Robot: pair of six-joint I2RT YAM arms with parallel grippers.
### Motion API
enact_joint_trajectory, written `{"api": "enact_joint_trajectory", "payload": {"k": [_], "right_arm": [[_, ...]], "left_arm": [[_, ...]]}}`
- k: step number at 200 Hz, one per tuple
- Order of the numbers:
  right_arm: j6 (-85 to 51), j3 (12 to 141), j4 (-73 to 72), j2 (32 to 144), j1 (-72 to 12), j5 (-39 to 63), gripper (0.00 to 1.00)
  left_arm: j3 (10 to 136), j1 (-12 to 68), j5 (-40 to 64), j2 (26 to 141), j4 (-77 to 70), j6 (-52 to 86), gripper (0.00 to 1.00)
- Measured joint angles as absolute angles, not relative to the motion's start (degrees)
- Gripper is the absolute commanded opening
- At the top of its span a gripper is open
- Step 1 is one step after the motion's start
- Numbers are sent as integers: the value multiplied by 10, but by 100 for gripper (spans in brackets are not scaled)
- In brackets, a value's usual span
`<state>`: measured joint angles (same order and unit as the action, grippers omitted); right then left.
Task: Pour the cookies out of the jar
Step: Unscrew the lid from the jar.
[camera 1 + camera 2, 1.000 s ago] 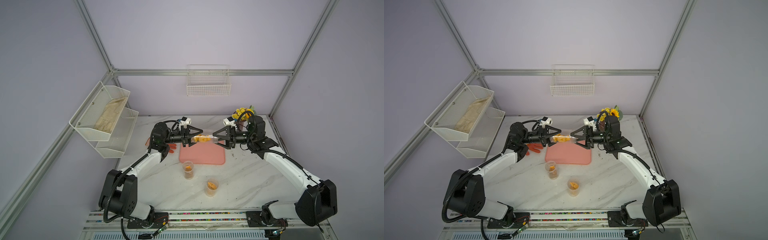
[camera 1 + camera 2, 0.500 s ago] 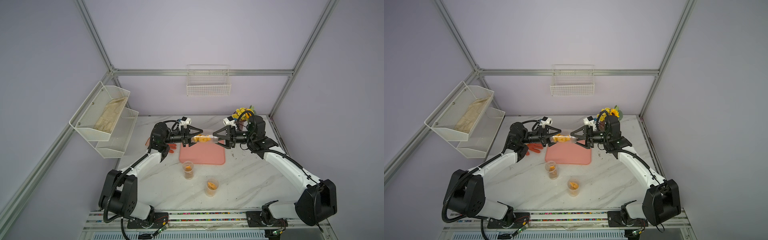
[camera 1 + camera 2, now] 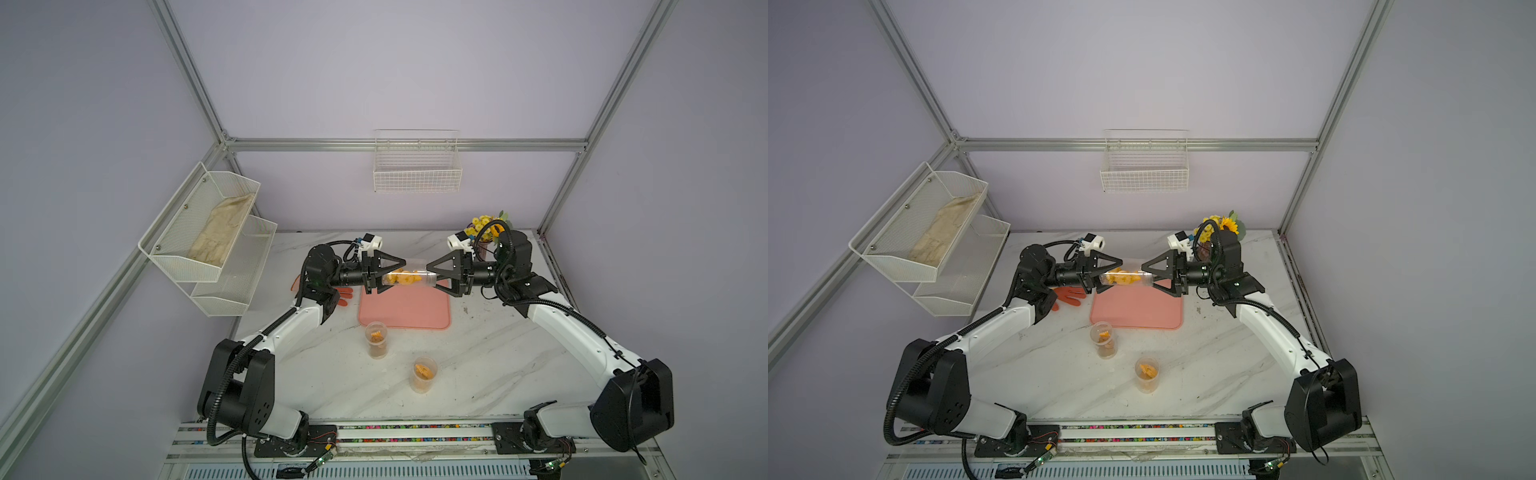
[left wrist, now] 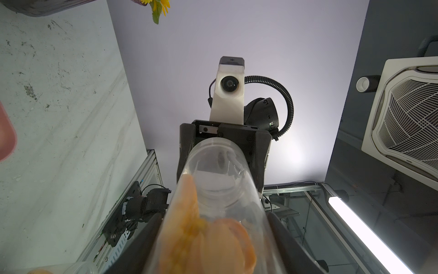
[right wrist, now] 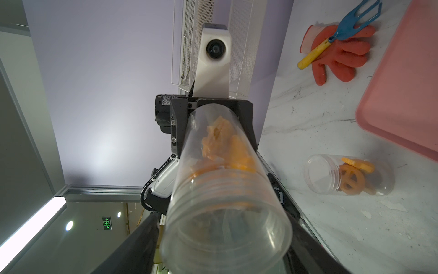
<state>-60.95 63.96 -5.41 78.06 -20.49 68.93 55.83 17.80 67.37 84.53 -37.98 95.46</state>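
As it did before, the jar (image 3: 413,276) spans left gripper (image 3: 395,276) to right gripper (image 3: 432,276).

Level above the far edge of the tray (image 3: 405,311): held jar (image 3: 409,276), base end in the left gripper (image 3: 392,277), mouth end between the fingers of the right gripper (image 3: 432,276). The cookies (image 3: 401,277) sit inside, bunched toward the left end. Tray is mid-table (image 3: 498,353). Middle jar (image 3: 377,338) is upright just before the tray's near edge. Front jar (image 3: 424,374) is nearer the bases, a bit right, apart. Glove (image 3: 1069,296) is left of the tray under the left arm, hand fork (image 5: 331,39) on it. Flowers (image 3: 1223,224) are in the back right corner behind the right arm. Wire basket (image 3: 417,174) is on the back wall. Two-tier rack (image 3: 208,266) is on the left wall, cloth (image 3: 220,232) in its upper tier.
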Motion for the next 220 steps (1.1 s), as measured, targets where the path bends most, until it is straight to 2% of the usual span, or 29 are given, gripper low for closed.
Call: {"api": "enact_joint_trajectory", "payload": {"k": [52,107,146,172,220], "right_arm": [[-608,640,-54,781,-199,693,76],[-617,640,-67,784,-199,695,66],[-626,639,-83,784,-199,695,64],[-622,639,-84,784,-199,695,57],[-554,620,-95,772,-199,668,56]], "left_arm": [[558,178,674,845,-380,955,57],[558,178,673,842,-381,955,57],[558,178,670,837,-383,955,57],[558,178,669,837,-382,955,57],[558,178,668,837,-376,955,57]]}}
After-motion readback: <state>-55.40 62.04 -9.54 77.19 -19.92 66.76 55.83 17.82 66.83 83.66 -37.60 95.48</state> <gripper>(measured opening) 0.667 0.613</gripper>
